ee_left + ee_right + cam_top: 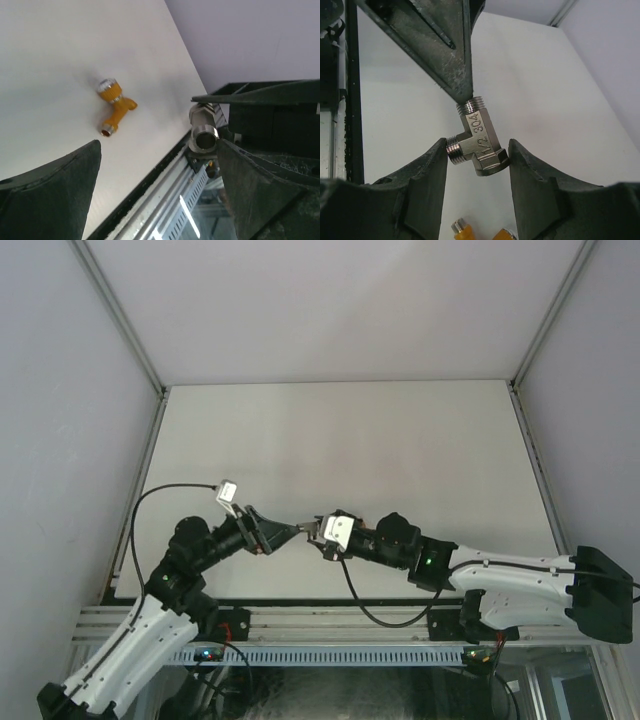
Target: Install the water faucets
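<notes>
The water faucet (pixel 116 107), a small orange-yellow tap with a round knob, lies on its side on the white table (pixel 50 60). Its two ends peek in at the bottom of the right wrist view (pixel 462 232). In the top view it is hidden under the arms. My right gripper (pixel 477 145) is shut on a grey metal tee fitting (pixel 479 142), held above the table. My left gripper (pixel 157 145) stands wide open facing it, with the fitting (pixel 202 132) beside its right finger. One left finger (pixel 445 55) touches the fitting's upper threaded end. Both grippers meet near the table's front (pixel 300 531).
The table's near edge with a black strip and an aluminium rail (pixel 150 195) runs just beneath the grippers. A slotted cable duct (pixel 330 655) lies along the front. Grey walls (pixel 60 390) close the table in on three sides.
</notes>
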`<move>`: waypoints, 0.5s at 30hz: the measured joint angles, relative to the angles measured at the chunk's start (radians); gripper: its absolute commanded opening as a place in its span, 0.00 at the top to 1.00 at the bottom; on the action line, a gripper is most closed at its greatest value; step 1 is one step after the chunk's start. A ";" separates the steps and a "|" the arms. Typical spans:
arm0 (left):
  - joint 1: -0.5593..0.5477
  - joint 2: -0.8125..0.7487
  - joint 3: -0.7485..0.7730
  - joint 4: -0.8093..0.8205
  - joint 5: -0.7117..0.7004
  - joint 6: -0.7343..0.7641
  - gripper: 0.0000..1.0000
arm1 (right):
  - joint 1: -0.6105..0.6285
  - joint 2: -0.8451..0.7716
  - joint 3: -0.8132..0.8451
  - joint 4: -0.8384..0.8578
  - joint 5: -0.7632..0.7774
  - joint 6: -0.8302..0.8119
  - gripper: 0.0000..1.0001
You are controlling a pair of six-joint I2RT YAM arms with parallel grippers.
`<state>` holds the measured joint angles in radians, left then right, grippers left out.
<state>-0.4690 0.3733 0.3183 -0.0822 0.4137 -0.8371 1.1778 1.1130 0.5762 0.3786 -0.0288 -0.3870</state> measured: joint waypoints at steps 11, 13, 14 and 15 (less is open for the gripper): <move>-0.203 0.098 0.000 0.172 -0.099 -0.009 0.11 | 0.058 -0.029 -0.002 -0.014 0.074 -0.021 1.00; -0.217 0.121 0.000 0.182 -0.108 -0.010 0.15 | 0.064 -0.029 -0.002 -0.014 0.088 -0.023 1.00; -0.222 0.129 0.000 0.184 -0.111 -0.010 0.16 | 0.068 -0.029 -0.002 -0.013 0.094 -0.025 1.00; -0.230 0.140 0.000 0.186 -0.118 -0.009 0.17 | 0.070 -0.029 -0.002 -0.012 0.098 -0.026 1.00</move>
<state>-0.6987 0.5133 0.3183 0.1040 0.2955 -0.8463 1.2476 1.0840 0.5747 0.3664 0.0696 -0.4133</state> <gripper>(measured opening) 0.860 0.466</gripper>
